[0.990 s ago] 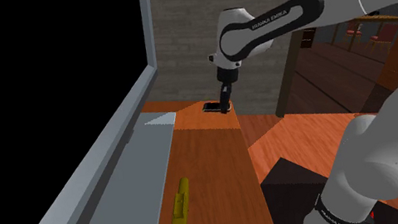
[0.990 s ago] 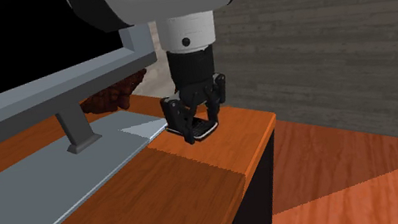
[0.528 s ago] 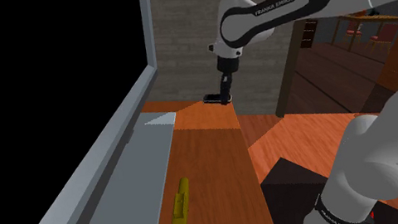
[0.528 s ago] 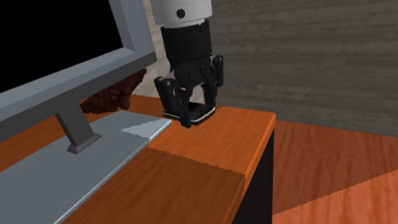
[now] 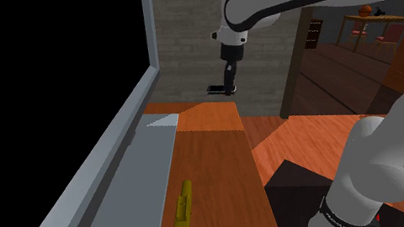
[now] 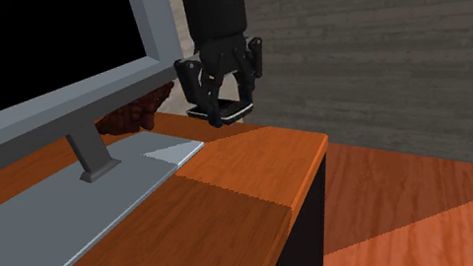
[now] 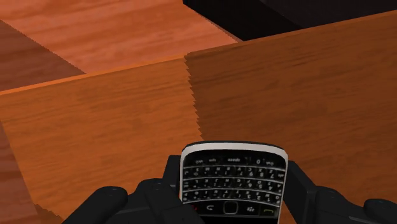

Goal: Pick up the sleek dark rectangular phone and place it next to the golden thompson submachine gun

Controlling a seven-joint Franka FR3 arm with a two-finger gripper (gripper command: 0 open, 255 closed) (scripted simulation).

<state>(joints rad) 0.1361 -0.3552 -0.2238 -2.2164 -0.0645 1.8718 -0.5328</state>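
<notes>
Clasping a black rectangular keypad phone [image 7: 233, 181], the black two-finger gripper [image 5: 227, 89] hides its sides; the frame's bottom edge crops the golden gun [image 5: 182, 221].

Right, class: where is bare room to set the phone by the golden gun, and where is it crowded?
Bare wood lies between the golden gun and the tabletop's open edge; the grey screen base crowds its other side. The claw holds the phone.
</notes>
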